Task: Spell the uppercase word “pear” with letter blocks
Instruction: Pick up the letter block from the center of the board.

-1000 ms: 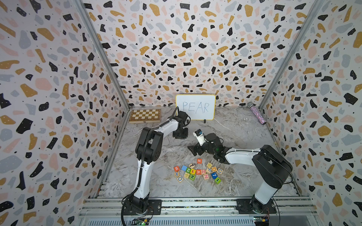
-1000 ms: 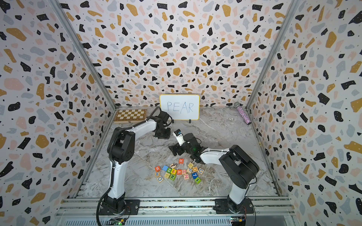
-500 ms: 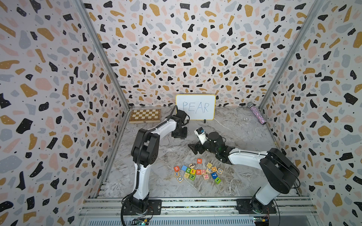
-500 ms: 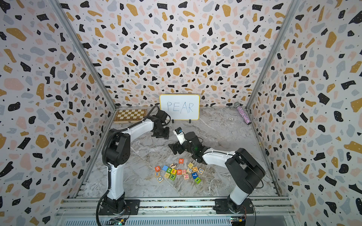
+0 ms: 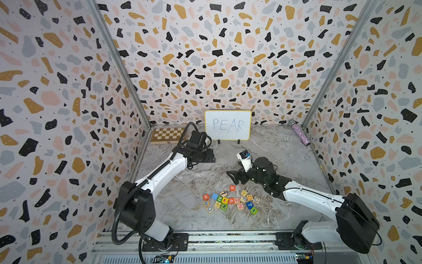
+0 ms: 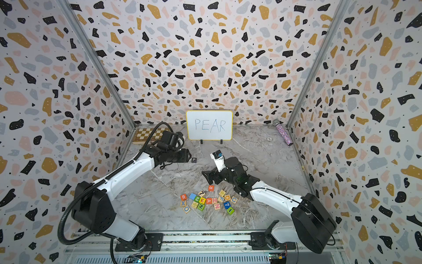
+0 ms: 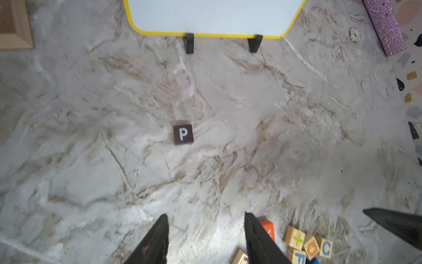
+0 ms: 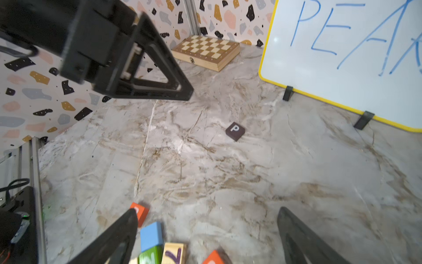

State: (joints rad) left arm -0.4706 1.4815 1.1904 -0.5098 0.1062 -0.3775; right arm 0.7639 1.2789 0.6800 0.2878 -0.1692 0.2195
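The left arm (image 6: 127,173) has dropped its elbow and stretched flatter, and the left gripper (image 7: 205,214), jaws now apart and empty, has released the P block (image 6: 194,159). The block lies flat on the table (image 7: 251,137) before the whiteboard (image 6: 209,125), likely as the word's first letter. It is black, with the white P upward. The right gripper (image 8: 207,209) hangs wide open and empty beside the block pile (image 6: 217,201), probably for the next letter. There the yellow E block (image 6: 202,200) touches the orange-red A block (image 6: 208,201); the R block (image 6: 211,188) sits just apart.
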